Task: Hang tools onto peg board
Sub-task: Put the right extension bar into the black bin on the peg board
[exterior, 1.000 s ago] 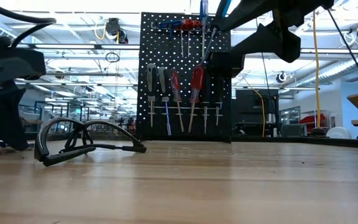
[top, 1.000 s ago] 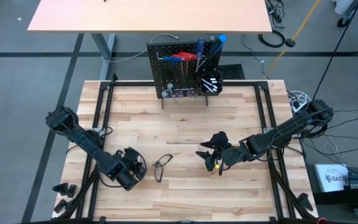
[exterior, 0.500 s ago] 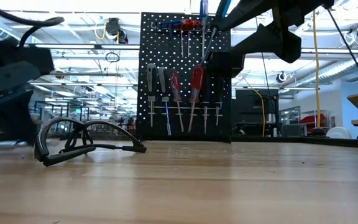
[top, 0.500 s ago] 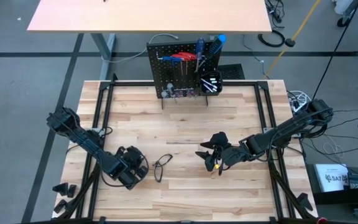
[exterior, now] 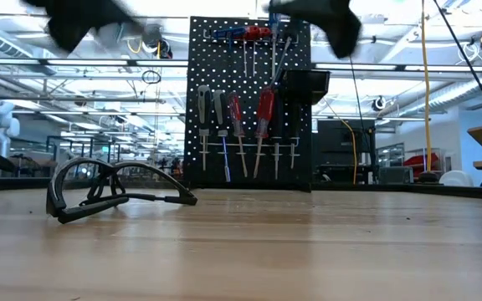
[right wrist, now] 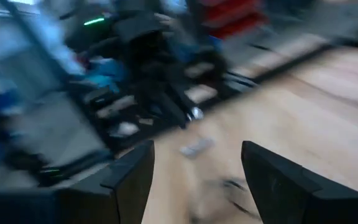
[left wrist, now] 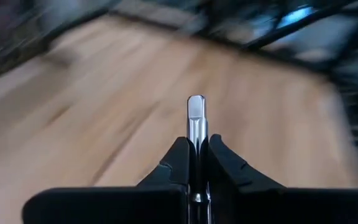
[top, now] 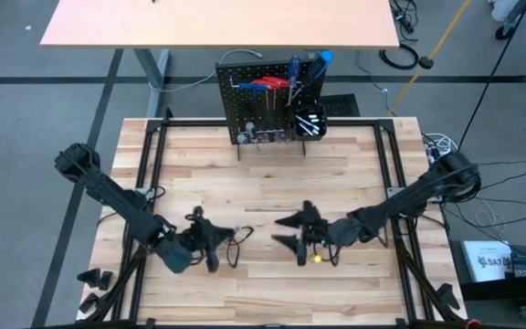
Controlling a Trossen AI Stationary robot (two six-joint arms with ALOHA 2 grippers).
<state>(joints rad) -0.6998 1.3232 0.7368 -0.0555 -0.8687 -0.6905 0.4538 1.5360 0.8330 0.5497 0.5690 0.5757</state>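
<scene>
The peg board [top: 254,114] [exterior: 249,100] stands upright at the table's far edge, with red- and blue-handled screwdrivers [exterior: 264,109] hanging on its hooks. A pair of black safety glasses [top: 238,247] [exterior: 107,196] lies flat on the table near the front. My left gripper [top: 206,242] [left wrist: 196,144] hangs just left of the glasses, above the table, shut on a small silver bit [left wrist: 196,115]. My right gripper [top: 286,231] [right wrist: 194,155] hangs open to the right of the glasses, with nothing between its fingers. My left gripper pinches the silver bit between its two fingertips [left wrist: 180,155]. The bit lies along the fingers, and its rounded free end [left wrist: 196,106] sticks out past the tips. The bit is lifted clear of the table.
A small black bin [top: 309,122] [exterior: 308,84] hangs on the peg board's right side. A small yellow thing [top: 318,258] sits on the right gripper. A black frame [top: 153,183] runs round the tabletop. Bare wood lies between the grippers and the peg board.
My left gripper has risen from the table and swung toward the table's right, up to the glasses. My right gripper has gone up and toward the table's left, staying open. The glasses have kept their place.
</scene>
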